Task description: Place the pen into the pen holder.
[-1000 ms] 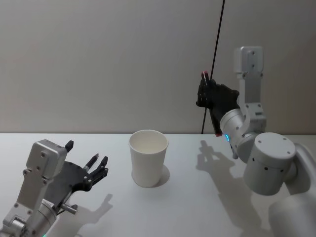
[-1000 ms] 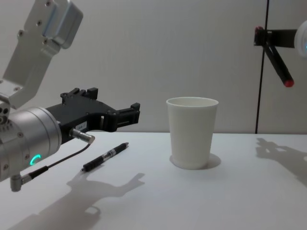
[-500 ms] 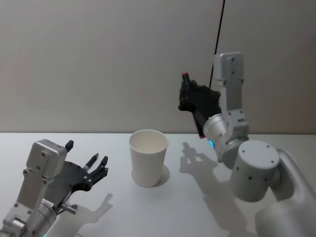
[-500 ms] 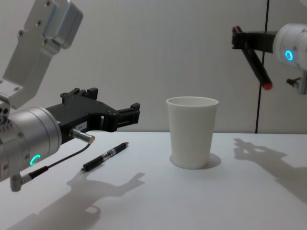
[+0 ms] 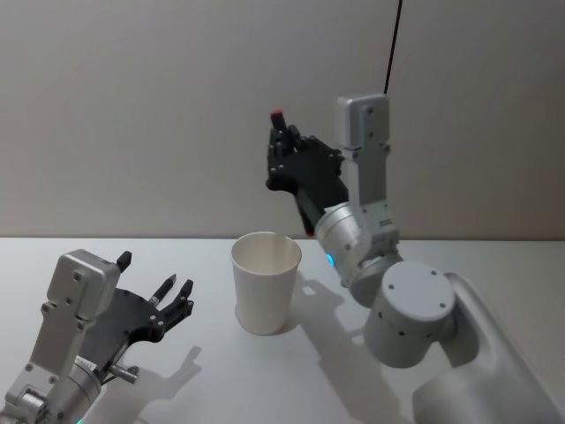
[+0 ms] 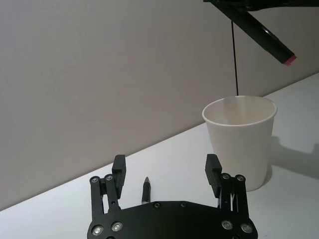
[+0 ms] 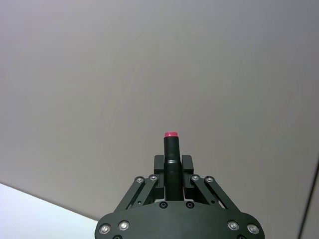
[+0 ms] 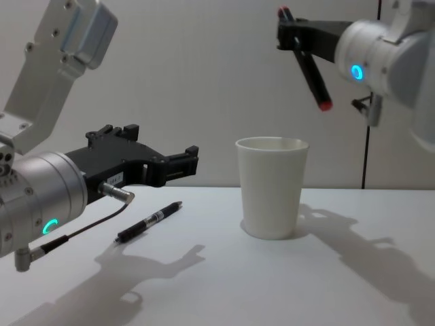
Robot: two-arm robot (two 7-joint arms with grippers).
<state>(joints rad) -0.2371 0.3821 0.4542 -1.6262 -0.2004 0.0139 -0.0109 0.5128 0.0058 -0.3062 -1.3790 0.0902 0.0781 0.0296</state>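
White paper cup (image 8: 272, 187) upright on the surface (image 8: 217, 285). Right pincer (image 8: 293, 35) clamped on black red-tipped pen (image 8: 312, 75), which is tilted in the air above the cup rim at 1 o'clock, not touching. Left pincer (image 6: 166, 164) wide open, holding nothing, low at cup's 9 o'clock over second black pen (image 8: 148, 222) lying flat.
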